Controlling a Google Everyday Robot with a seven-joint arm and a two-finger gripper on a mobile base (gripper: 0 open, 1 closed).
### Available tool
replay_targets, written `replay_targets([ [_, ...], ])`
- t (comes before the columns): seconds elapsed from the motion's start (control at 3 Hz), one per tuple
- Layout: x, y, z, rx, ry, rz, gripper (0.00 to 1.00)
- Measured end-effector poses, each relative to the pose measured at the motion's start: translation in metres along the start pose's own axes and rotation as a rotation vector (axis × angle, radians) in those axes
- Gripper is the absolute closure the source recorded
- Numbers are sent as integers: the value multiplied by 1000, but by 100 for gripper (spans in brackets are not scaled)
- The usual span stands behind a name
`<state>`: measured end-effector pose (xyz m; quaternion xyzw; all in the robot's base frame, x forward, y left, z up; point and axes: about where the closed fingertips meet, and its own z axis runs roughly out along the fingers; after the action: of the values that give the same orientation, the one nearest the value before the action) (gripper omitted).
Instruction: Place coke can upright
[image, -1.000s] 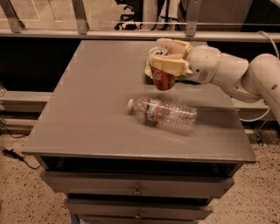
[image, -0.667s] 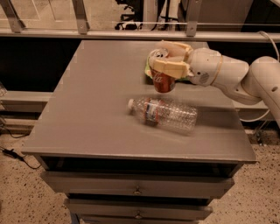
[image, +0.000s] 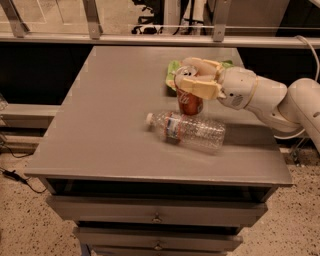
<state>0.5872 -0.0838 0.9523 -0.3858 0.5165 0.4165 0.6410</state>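
The coke can (image: 190, 103) is red with a white script logo and stands upright just behind the lying water bottle, at or just above the table top. My gripper (image: 194, 81) reaches in from the right and is shut around the can's upper part, its silver top still showing at the fingers' left edge. The cream fingers (image: 200, 88) wrap the can from both sides. I cannot tell whether the can's base touches the table.
A clear plastic water bottle (image: 189, 131) lies on its side in front of the can, cap to the left. A green snack bag (image: 172, 69) lies behind the gripper, mostly hidden. The grey table (image: 100, 125) has drawers below and a railing behind.
My gripper has moved the can down and slightly forward, closer to the bottle. The bottle and the bag have not moved.
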Motion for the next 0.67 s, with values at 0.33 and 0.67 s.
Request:
replay_targets([
  [0.33, 8, -2, -12, 21, 3, 21, 100],
  [0.67, 14, -8, -26, 57, 9, 48, 82],
])
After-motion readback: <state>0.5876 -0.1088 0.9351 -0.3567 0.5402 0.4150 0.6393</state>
